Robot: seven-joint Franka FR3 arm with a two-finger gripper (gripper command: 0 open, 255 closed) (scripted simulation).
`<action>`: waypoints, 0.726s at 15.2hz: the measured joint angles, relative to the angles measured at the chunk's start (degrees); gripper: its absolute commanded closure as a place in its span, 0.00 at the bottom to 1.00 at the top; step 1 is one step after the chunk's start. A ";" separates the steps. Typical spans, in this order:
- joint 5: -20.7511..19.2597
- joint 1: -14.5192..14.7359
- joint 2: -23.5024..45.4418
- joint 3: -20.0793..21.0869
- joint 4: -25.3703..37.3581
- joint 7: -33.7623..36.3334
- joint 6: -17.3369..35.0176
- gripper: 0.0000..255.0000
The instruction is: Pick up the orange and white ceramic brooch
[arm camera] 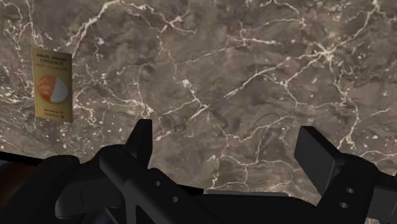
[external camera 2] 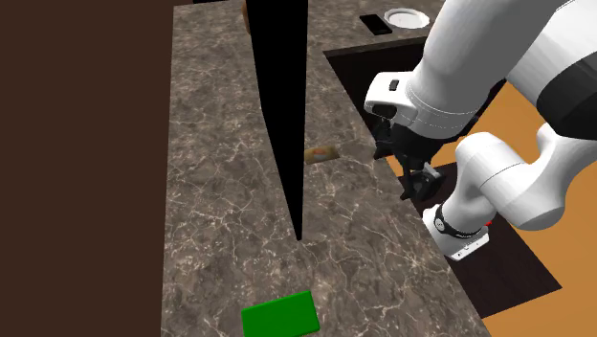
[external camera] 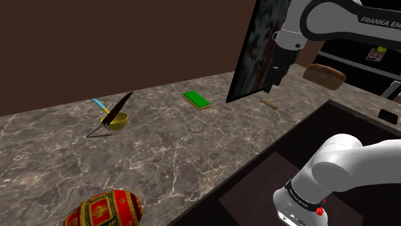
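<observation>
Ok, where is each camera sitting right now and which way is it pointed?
Shoulder view: beside the stand, looking down across the marble counter; arm at its right.
Second exterior view: high up, looking down along the counter; arm and tool at its right.
Wrist view: at the wrist, facing the counter and brooch; the open tool's fingers show.
Both exterior views share the green block and brooch.

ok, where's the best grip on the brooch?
Across its two long edges, coming straight down. The brooch lies flat on the counter as a thin rectangle, so the narrow width looks the easier span. The open pincer hangs off to one side of it; shift over first.
</observation>
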 measured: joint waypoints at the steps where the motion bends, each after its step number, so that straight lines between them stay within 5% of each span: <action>1: 0.00 0.00 0.00 0.00 0.00 0.00 0.00 0.00; 11: -5.13 -3.93 5.12 -10.86 -4.25 -9.11 10.64 0.00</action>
